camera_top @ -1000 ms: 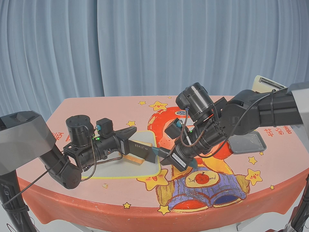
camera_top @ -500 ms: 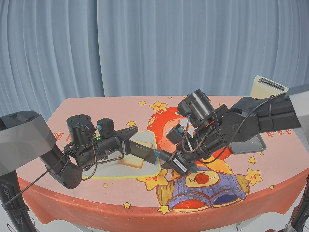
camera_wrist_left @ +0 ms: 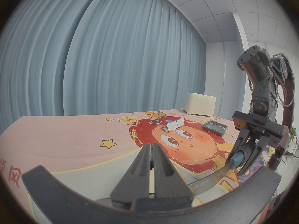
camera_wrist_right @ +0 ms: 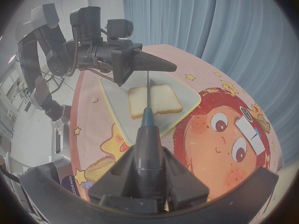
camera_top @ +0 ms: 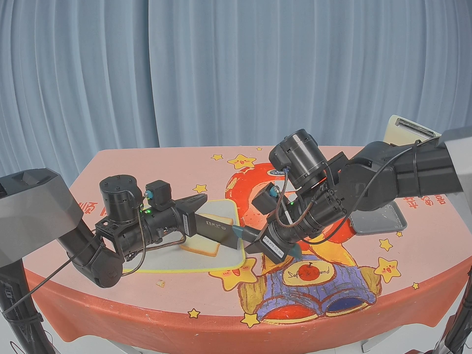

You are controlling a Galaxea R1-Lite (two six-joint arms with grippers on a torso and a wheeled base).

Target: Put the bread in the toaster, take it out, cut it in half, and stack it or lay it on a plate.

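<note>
Cartoon-print tablecloth: bread slice lies flat on white cutting board, near left. Knife edge-down across its middle, handle clamped in right gripper. Left gripper fingers pressed together, just above bread.

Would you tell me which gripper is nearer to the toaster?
Right. The right gripper sits mid-table with the knife; the left gripper is farther from the toaster, over the bread.

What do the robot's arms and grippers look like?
The left arm and right arm are black, with fat cylindrical joints, boxy grey upper links, looping black cables and green lights. The left gripper and right gripper have dark grey wedge-shaped fingers. A white printed label sits near the right gripper.
</note>
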